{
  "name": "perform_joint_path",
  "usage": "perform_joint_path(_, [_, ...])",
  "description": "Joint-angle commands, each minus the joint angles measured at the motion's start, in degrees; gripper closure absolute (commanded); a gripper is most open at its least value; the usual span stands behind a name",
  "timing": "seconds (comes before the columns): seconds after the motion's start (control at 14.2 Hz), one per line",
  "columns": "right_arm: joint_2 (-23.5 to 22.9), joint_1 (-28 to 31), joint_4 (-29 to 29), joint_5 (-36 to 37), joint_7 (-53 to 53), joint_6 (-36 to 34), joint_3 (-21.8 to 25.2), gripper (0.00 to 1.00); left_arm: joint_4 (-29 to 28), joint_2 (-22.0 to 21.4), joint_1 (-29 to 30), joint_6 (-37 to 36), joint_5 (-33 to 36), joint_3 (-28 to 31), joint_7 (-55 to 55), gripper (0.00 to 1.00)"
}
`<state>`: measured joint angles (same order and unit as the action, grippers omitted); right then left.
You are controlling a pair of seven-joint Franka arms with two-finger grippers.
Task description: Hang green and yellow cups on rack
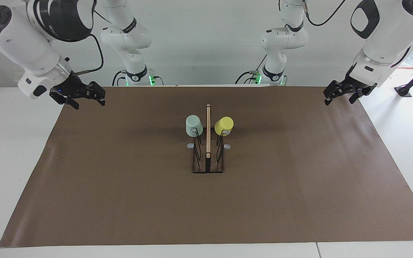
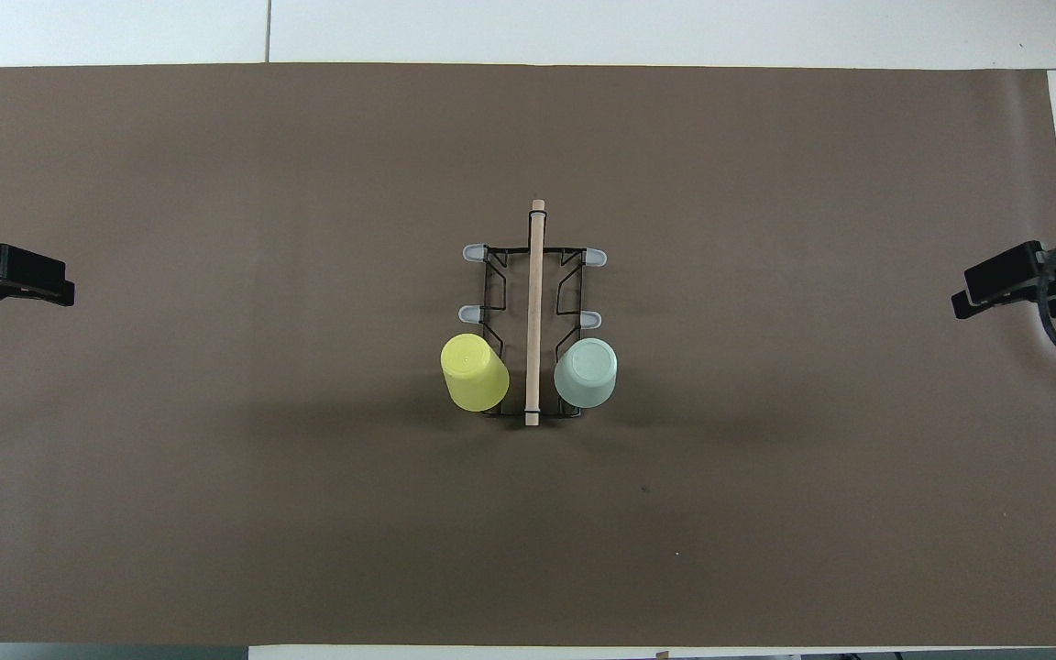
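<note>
At the desk's middle we saw the rack (image 1: 208, 157) carrying 2 upturned cups, green cup (image 1: 194, 125) and yellow cup (image 1: 224, 125); left gripper (image 1: 340, 94) and right gripper (image 1: 84, 96) hung empty, fingers apart, over opposite edges.

White table (image 1: 13, 161), brown mat (image 1: 120, 200) (covering most), rack (image 1: 208, 166) at centre

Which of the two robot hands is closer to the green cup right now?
Right. The right gripper hangs over the mat's edge at its own end, on the green cup's side of the rack. The left gripper waits at the other end, past the yellow cup.
</note>
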<state>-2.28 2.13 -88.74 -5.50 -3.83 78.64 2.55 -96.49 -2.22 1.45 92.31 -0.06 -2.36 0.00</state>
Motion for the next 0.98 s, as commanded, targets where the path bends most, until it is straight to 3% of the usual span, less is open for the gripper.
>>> perform_joint_path(0.0, [5.6, 0.43, -4.5, 4.59, 1.63, -2.09, -0.71, 0.0, -0.28, -0.15, 0.48, -0.02, -0.73, -0.1, 0.35, 0.0])
perform_joint_path(0.14, [6.32, -0.71, -5.47, 8.4, 1.81, -1.21, -1.14, 0.0, -0.28, -0.15, 0.48, -0.02, -0.73, -0.1, 0.35, 0.0])
perform_joint_path(0.35, [4.05, -0.72, -5.05, 8.32, 6.09, 1.15, -1.32, 0.0, -0.28, -0.15, 0.48, -0.02, -0.73, -0.1, 0.35, 0.0])
perform_joint_path(0.56, [1.41, -0.99, -1.62, 7.96, 6.55, -0.76, -0.35, 0.0, -0.28, -0.15, 0.48, -0.02, -0.73, -0.1, 0.35, 0.0])
perform_joint_path(0.91, [2.1, -1.16, -1.35, 4.89, 6.73, -0.42, 2.19, 0.0, -0.28, -0.15, 0.48, -0.02, -0.73, -0.1, 0.35, 0.0])
